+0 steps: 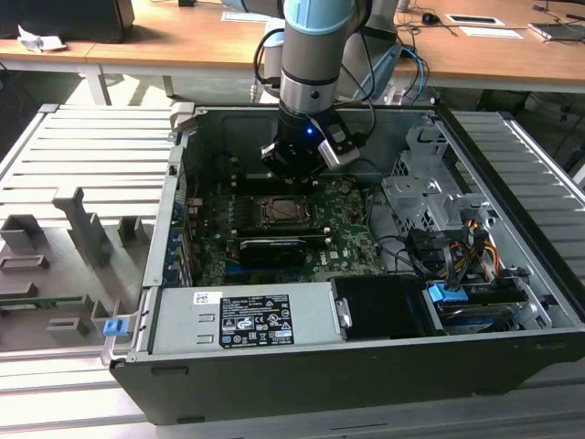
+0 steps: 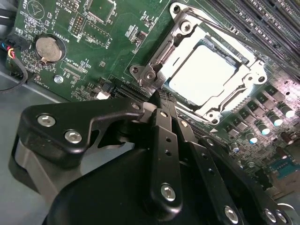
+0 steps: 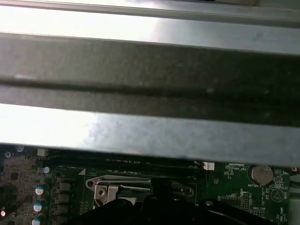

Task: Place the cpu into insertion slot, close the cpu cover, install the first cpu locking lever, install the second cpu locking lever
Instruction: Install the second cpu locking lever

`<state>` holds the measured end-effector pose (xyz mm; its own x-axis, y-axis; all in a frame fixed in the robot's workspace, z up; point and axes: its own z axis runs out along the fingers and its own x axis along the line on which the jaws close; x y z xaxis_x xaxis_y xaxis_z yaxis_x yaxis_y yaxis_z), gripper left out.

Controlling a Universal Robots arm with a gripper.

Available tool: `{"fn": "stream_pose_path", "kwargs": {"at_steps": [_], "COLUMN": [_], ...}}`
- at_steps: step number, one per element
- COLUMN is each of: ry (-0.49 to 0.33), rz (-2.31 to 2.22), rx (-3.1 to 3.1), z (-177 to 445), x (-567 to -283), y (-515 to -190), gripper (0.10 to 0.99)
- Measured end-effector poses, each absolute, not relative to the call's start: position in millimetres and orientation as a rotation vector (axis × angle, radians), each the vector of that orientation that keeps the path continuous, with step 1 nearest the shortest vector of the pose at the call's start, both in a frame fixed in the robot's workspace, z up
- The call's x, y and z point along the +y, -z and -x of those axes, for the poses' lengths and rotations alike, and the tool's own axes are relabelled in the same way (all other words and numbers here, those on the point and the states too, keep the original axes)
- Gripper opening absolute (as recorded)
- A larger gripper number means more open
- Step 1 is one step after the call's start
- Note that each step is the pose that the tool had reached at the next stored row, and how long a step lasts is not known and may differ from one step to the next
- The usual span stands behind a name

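The gripper point(image 2: 158, 96) is closed, its black fingers point(image 2: 165, 140) meeting at the tips with nothing visible between them. The tips sit at a corner of the insertion slot point(image 2: 229, 101), though contact cannot be judged. The cpu point(image 2: 201, 75) lies in the slot, framed by the flat cpu cover point(image 2: 185, 35). The arm point(image 1: 315, 55) drops vertically into the computer case point(image 1: 302, 384). In the first wrist view, the case wall point(image 3: 150, 61) looms above, and the gripper's body cuts off the cover.

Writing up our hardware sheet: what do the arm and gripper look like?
The arm is silver-grey with a light-blue joint cap, black cables alongside and a blue wrist light. The gripper is matte black, its links studded with silver screws.
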<state>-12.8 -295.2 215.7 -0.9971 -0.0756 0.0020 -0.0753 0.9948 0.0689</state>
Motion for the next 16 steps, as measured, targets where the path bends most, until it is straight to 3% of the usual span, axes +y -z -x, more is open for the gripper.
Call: {"fn": "stream_pose_path", "kwargs": {"at_steps": [7,9,16], "ry": [0.108,0.108,0.108], "rz": [-0.118,-0.117,-0.117], "rx": [-3.133,-3.133,-3.133], "z": [12.8,12.8,12.8], "x": [-296.9,-317.1,-317.5], "y": [-222.4,-222.9,-227.2], "gripper": [0.106,0.106,0.106]}}
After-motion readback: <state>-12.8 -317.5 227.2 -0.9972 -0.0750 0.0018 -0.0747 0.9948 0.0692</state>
